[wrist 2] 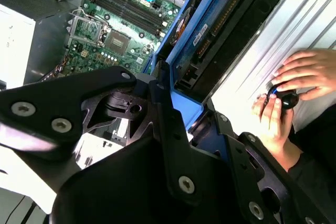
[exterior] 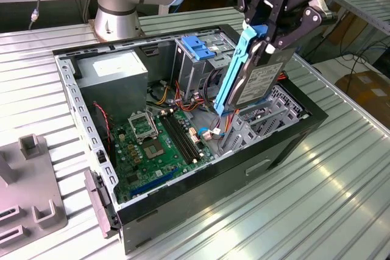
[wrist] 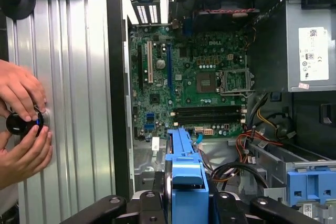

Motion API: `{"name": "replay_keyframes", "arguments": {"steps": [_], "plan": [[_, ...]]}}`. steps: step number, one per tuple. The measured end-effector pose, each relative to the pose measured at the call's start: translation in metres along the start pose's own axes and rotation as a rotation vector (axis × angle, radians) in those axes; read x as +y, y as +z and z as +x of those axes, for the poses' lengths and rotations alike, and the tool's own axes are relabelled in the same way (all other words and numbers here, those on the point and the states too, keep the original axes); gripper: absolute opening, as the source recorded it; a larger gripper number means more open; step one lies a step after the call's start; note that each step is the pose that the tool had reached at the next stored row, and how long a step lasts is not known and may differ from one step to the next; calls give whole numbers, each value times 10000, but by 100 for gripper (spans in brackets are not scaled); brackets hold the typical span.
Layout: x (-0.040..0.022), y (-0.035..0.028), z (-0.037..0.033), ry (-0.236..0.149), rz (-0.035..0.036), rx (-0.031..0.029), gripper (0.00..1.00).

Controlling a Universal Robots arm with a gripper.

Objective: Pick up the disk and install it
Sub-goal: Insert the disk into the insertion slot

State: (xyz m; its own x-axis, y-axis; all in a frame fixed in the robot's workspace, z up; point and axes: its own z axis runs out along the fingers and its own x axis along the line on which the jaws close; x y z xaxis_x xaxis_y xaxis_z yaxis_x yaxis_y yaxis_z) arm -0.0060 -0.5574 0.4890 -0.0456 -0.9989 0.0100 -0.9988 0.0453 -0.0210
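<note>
Bench (exterior: 341, 199) in front carries open computer case (exterior: 244, 168), lying on its side, motherboard (exterior: 155, 144) exposed. Over the case's end at the exterior view's right, claw (exterior: 274, 36) pinches the disk (exterior: 262, 83) by its upper end. Disk steeply tilted, label showing, blue bracket (exterior: 233, 71) along its edge, lower end down inside case near cables (exterior: 210, 131). Behind: blue-topped drive cage (exterior: 198, 50), grey power supply (exterior: 113, 71). In the first wrist view, person's hands (wrist: 26, 153) cup a black knob (wrist: 20, 123) on bench beside case.
</note>
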Motion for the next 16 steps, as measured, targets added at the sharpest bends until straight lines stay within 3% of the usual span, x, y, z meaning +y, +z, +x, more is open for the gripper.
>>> {"name": "replay_keyframes", "arguments": {"steps": [8, 16], "plan": [[-251, 22, 12, -1, 0, -4, 37], [-392, 73, 13, -15, 0, -2, 37]]}}
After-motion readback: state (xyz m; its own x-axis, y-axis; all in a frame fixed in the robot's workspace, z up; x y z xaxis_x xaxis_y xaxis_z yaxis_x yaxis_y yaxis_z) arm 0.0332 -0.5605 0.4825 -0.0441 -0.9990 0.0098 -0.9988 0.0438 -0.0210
